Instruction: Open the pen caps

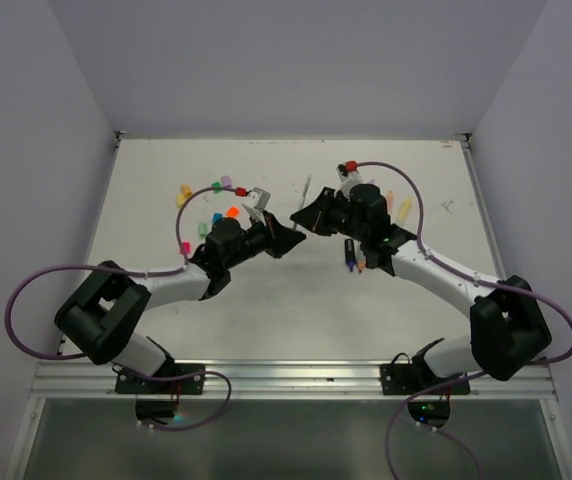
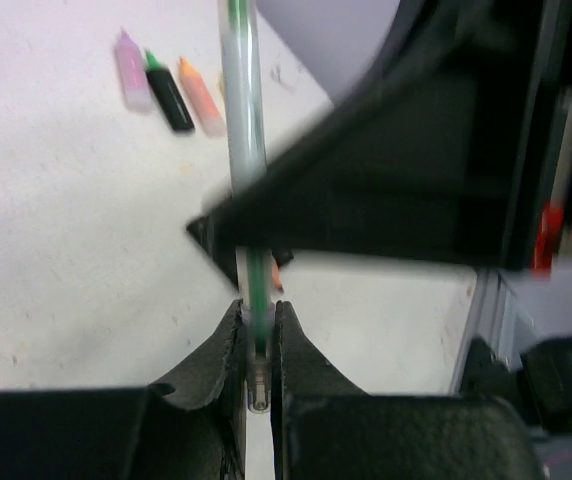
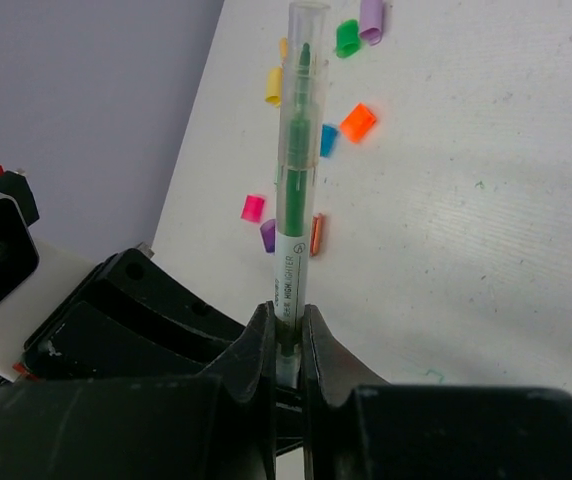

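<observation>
A thin clear-and-white highlighter (image 3: 294,200) with a green core is held by both grippers above the table's middle. My right gripper (image 3: 286,310) is shut on its labelled white barrel. My left gripper (image 2: 257,305) is shut on the pen's near clear end (image 2: 256,370). A clear cap (image 3: 306,30) covers the green tip at the free far end, which pokes out past the grippers (image 1: 307,190). Loose pen caps lie on the table to the left: green (image 3: 347,38), purple (image 3: 371,18), yellow (image 3: 274,86), orange (image 3: 358,122), blue (image 3: 328,140) and pink (image 3: 253,208).
Three highlighter barrels, pastel purple (image 2: 131,75), black (image 2: 169,95) and pastel orange (image 2: 201,95), lie together on the table. More pens (image 1: 349,255) lie by the right arm. The right gripper's dark body (image 2: 416,170) fills much of the left wrist view. Walls enclose the table.
</observation>
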Action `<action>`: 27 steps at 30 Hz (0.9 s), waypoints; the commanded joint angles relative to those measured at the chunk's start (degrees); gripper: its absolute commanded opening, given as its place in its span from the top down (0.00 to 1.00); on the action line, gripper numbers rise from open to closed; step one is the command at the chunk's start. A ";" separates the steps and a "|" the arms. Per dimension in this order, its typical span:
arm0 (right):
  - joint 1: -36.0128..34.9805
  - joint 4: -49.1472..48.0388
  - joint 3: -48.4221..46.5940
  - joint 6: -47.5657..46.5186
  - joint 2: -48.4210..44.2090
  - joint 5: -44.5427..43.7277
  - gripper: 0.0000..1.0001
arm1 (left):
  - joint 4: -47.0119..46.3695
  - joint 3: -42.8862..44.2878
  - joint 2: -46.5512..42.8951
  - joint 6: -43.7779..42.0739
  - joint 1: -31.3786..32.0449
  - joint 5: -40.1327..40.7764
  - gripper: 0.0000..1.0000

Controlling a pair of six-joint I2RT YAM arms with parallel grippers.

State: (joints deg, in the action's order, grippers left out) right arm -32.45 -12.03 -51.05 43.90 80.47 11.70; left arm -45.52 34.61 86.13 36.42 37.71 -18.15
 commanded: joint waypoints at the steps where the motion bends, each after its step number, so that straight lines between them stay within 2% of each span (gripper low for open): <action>1: 11.44 -12.22 -0.46 -5.49 -3.56 -22.87 1.00 | 4.48 -4.64 -2.11 -2.59 1.05 -7.07 1.00; 7: 16.00 -14.95 2.44 -5.23 -6.02 -19.88 1.00 | -1.59 -6.92 -1.84 -0.22 0.87 -11.73 1.00; 10: 16.10 -12.42 1.04 -5.93 -5.32 -16.73 1.00 | 2.26 -5.71 -1.67 -1.18 0.69 -9.63 1.00; 13: 16.01 -4.78 -2.04 -7.33 -4.79 -14.26 1.00 | 12.35 -2.55 -1.40 -2.85 0.35 -2.53 1.00; 14: 16.01 -1.54 -2.04 -7.51 -4.79 -13.04 1.00 | 15.25 -1.57 -1.23 -3.29 0.34 2.46 1.00; 18: 15.40 11.84 -5.28 -12.42 -3.48 -11.97 1.00 | 29.22 2.91 0.62 -2.59 -0.01 13.91 1.00; 20: 13.73 22.25 -7.21 -14.18 -1.20 -11.97 1.00 | 31.09 3.62 1.41 -1.37 -0.27 17.95 1.00; 23: 9.69 31.23 -9.59 -18.14 1.70 -13.37 1.00 | 33.56 3.18 1.41 1.44 -0.89 22.18 1.00; 27: 5.38 35.06 -8.38 -19.64 3.82 -13.03 1.00 | 36.89 2.66 0.88 2.77 -1.68 27.81 1.00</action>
State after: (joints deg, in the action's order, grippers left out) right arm -24.58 13.34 -59.02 27.90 83.20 -1.98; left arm -13.19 36.67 87.26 37.34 36.75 1.48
